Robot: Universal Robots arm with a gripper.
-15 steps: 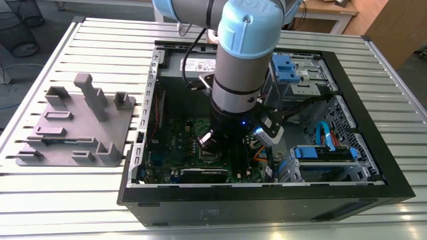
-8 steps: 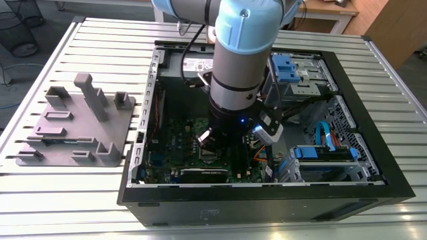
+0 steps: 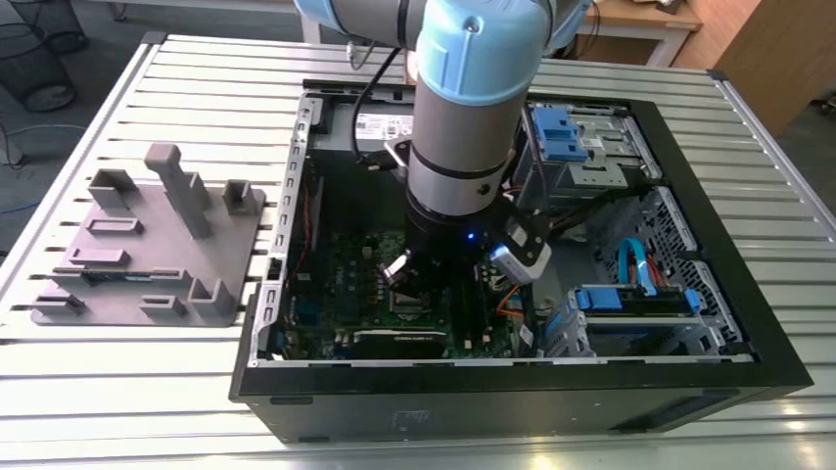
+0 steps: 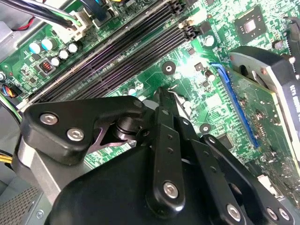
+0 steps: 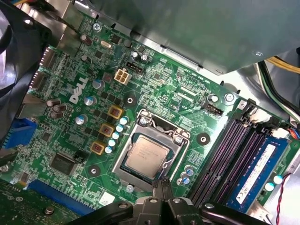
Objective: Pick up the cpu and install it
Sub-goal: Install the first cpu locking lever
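Just beyond fingers (image 5: 161, 183): cpu (image 5: 147, 156), socketed

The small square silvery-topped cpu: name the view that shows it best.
The first wrist view: the small square silvery-topped cpu lies flat in its metal-framed socket, whole top visible. In the exterior view the arm partly covers that spot; the second wrist view looks along the memory slots.
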